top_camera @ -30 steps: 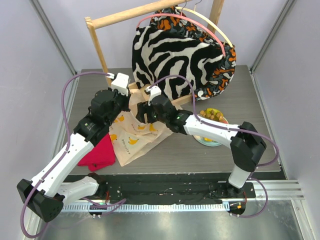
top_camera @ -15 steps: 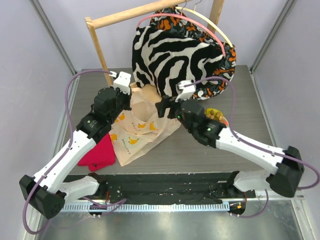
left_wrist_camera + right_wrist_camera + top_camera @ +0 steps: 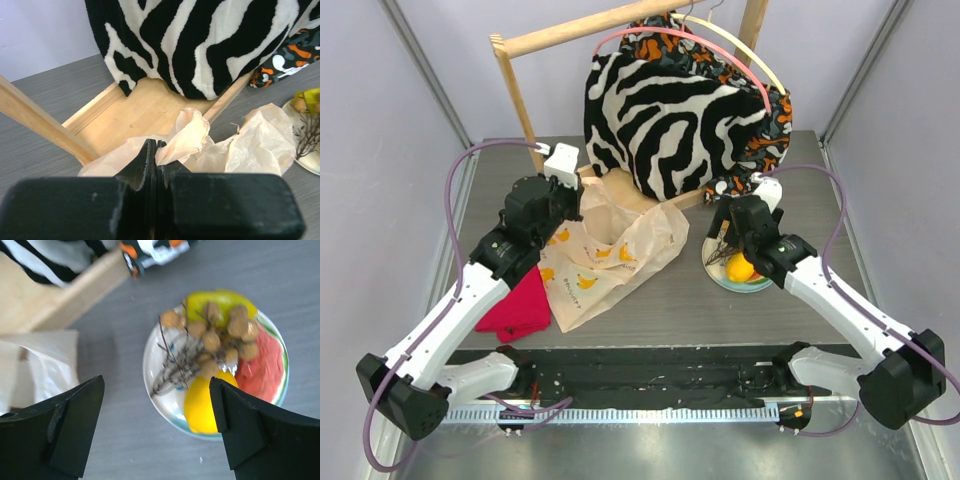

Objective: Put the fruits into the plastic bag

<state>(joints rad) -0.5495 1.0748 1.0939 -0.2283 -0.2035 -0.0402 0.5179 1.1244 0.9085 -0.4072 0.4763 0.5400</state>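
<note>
— What is the biggest thing here?
— The grey counter (image 3: 720,305). A wooden rack (image 3: 517,95) stands at its far side, and a zebra-striped garment (image 3: 670,110) hangs from the rack, its lower edge close above the rack's base board.

— And the plastic bag?
— The plastic bag (image 3: 605,255) lies crumpled on the counter left of centre, in front of the rack's base. It is cream-white and printed with small yellow bananas. Its far edge is lifted. The left fingers (image 3: 147,160) are closed flat together on a fold of that edge, pinching the thin film between them.

— Anything beside it?
— A red cloth (image 3: 520,308) lies at the bag's left, touching it, partly under the left arm.

— Where are the fruits?
— On a round white plate (image 3: 150,351) with a light rim, on the counter to the right of the bag and apart from it. A yellow lemon (image 3: 205,402) sits at the near edge of the plate. Beside it is a reddish fruit (image 3: 262,367), and a yellow-green fruit (image 3: 220,297) is at the far edge. A bunch of small brownish longans (image 3: 220,337) on dry twigs lies across the middle, touching the lemon.

— And the right fingers?
— The right fingers (image 3: 70,425) are spread wide above the plate, one to the left of it and one over its right part in the wrist view. They hold nothing and touch no fruit.
</note>
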